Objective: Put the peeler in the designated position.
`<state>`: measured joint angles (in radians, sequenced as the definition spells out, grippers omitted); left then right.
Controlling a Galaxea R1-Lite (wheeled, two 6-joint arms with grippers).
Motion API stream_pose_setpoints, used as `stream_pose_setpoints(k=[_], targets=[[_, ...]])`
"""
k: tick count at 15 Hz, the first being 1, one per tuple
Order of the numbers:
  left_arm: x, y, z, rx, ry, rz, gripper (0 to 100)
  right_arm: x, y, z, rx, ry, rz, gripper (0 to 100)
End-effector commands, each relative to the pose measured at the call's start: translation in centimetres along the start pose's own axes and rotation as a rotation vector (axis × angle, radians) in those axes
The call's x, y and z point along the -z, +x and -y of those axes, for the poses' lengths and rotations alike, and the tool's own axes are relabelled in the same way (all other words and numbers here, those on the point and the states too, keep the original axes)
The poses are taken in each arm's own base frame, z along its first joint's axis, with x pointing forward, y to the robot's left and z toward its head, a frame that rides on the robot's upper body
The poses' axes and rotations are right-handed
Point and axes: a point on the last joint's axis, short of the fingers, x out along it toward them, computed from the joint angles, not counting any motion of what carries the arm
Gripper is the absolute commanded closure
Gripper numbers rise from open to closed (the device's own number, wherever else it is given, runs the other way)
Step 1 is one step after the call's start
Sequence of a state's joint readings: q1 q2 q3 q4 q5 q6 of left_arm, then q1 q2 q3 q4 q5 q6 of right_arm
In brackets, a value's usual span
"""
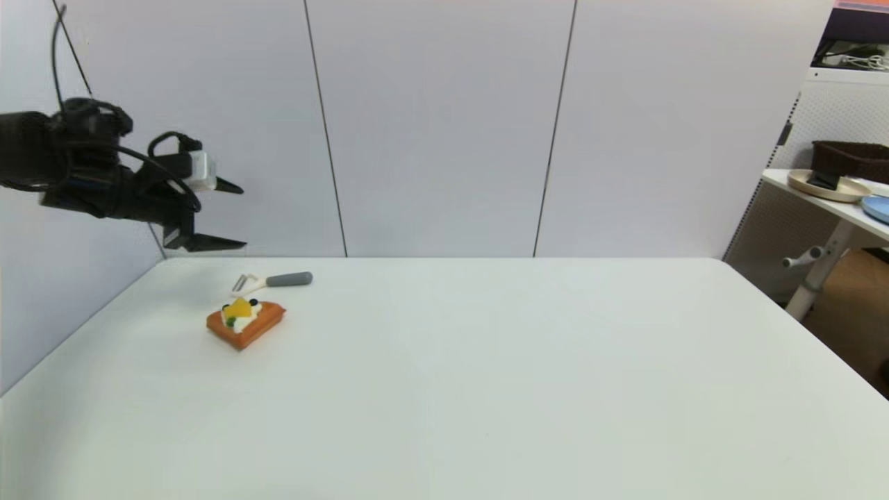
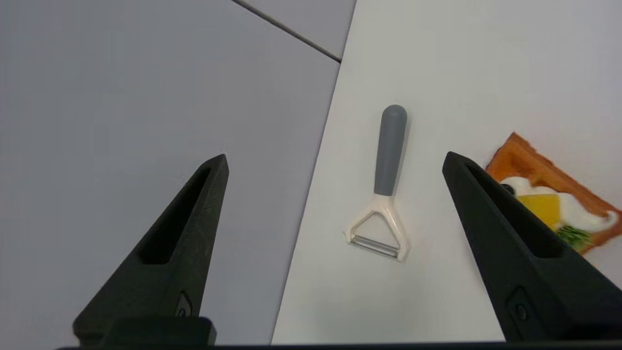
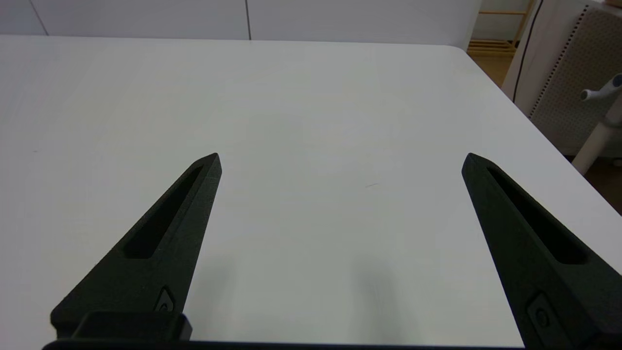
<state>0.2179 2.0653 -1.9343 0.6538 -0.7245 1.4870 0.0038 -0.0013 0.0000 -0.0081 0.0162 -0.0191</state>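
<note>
The peeler (image 1: 274,280) lies flat at the table's far left, cream forked head to the left and grey handle to the right; the left wrist view shows the peeler (image 2: 385,182) framed between the spread fingers. My left gripper (image 1: 239,215) hangs open in the air above and left of it, holding nothing. An orange toy toast (image 1: 245,321) with fruit topping sits just in front of the peeler, also seen as the toast (image 2: 549,194) beside one finger. My right gripper (image 3: 340,160) is open over bare white tabletop and does not show in the head view.
The white table (image 1: 486,389) ends at grey wall panels behind and on the left. Off its right edge stands a side table (image 1: 826,201) with a beige plate, a dark basket and a blue dish.
</note>
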Motion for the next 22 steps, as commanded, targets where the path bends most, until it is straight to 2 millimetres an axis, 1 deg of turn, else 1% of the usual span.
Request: stream_pose_setpoints(k=[1, 3, 4, 5, 6, 7, 8, 9, 10, 11, 12, 13, 14, 16, 17, 20, 21, 22], targets=[[-9.9, -12.5, 4.6, -0.13, -0.076, -0.037, 0, 0.0, 0.0, 0.0, -0.001, -0.001, 0.001, 0], [-12.9, -16.0, 8.9, -0.176, -0.217, -0.058, 0, 0.0, 0.0, 0.0, -0.001, -0.001, 0.0, 0], [-14.4, -17.2, 11.3, -0.193, -0.277, -0.058, 0, 0.0, 0.0, 0.0, -0.001, -0.001, 0.0, 0], [-16.0, -18.6, 14.3, -0.206, -0.35, -0.039, 0, 0.0, 0.0, 0.0, -0.001, -0.001, 0.001, 0], [-16.9, -19.6, 16.9, -0.209, -0.401, -0.012, 0, 0.0, 0.0, 0.0, -0.001, -0.001, 0.0, 0], [-17.4, -20.6, 19.7, -0.212, -0.448, 0.014, 0, 0.0, 0.0, 0.0, -0.001, -0.001, 0.001, 0], [-17.5, -21.2, 22.1, -0.212, -0.484, 0.039, 0, 0.0, 0.0, 0.0, -0.001, -0.001, 0.0, 0], [-17.3, -21.7, 24.9, -0.226, -0.507, 0.074, 0, 0.0, 0.0, 0.0, -0.001, -0.001, 0.001, 0], [-17.1, -21.9, 26.4, -0.242, -0.524, 0.095, 0, 0.0, 0.0, 0.0, -0.001, -0.001, 0.0, 0], [-16.7, -22.0, 28.3, -0.249, -0.55, 0.132, 0, 0.0, 0.0, 0.0, -0.001, -0.001, 0.0, 0], [-15.9, -21.8, 30.6, -0.259, -0.572, 0.167, 0, 0.0, 0.0, 0.0, 0.0, -0.001, 0.0, 0], [-15.1, -21.5, 32.3, -0.278, -0.579, 0.191, 0, 0.0, 0.0, 0.0, -0.001, -0.001, 0.0, 0], [-14.3, -21.1, 33.9, -0.295, -0.602, 0.209, 0, 0.0, 0.0, 0.0, -0.001, -0.001, 0.001, 0], [-13.1, -20.3, 35.7, -0.333, -0.664, 0.239, 0, 0.0, 0.0, 0.0, -0.001, -0.001, 0.001, 0], [-12.5, -19.8, 36.5, -0.382, -0.699, 0.253, 0, 0.0, 0.0, 0.0, -0.001, -0.001, 0.0, 0], [-11.4, -18.1, 36.4, -0.482, -0.737, 0.305, 0, 0.0, 0.0, 0.0, -0.001, -0.001, 0.001, 0], [-11.3, -18.1, 36.6, -0.53, -0.746, 0.308, 0, 0.0, 0.0, 0.0, -0.001, -0.001, 0.0, 0], [-11.2, -18.2, 37.1, -0.57, -0.753, 0.308, 0, 0.0, 0.0, 0.0, -0.001, -0.001, 0.0, 0]])
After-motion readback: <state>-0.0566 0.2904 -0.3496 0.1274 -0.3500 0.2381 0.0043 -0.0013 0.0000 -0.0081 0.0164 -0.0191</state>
